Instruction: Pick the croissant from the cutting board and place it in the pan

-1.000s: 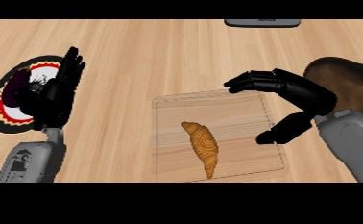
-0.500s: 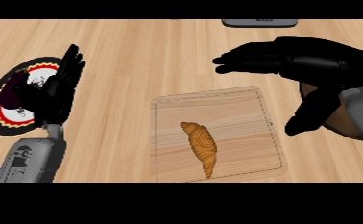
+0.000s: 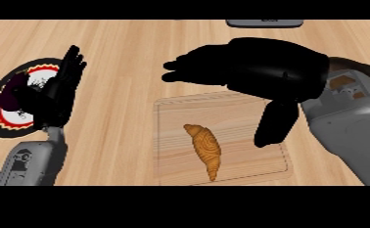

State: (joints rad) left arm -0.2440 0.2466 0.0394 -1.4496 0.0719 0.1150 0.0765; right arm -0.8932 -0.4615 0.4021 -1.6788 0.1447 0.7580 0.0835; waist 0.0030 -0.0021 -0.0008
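Head view: a golden-brown curved croissant (image 3: 205, 149) lies on the pale square wooden cutting board (image 3: 239, 112), near its front edge. The big black right hand (image 3: 267, 73) hangs over the back part of the board with its fingers stretched out to the left and its thumb pointing down. It holds nothing and does not touch the croissant. The black left hand (image 3: 56, 92) rests open at the left, fingers up, in front of a round dark plate with a red and white rim (image 3: 14, 124)

wooden counter (image 3: 130, 46) (a grey object (image 3: 265, 23) at its far edge)
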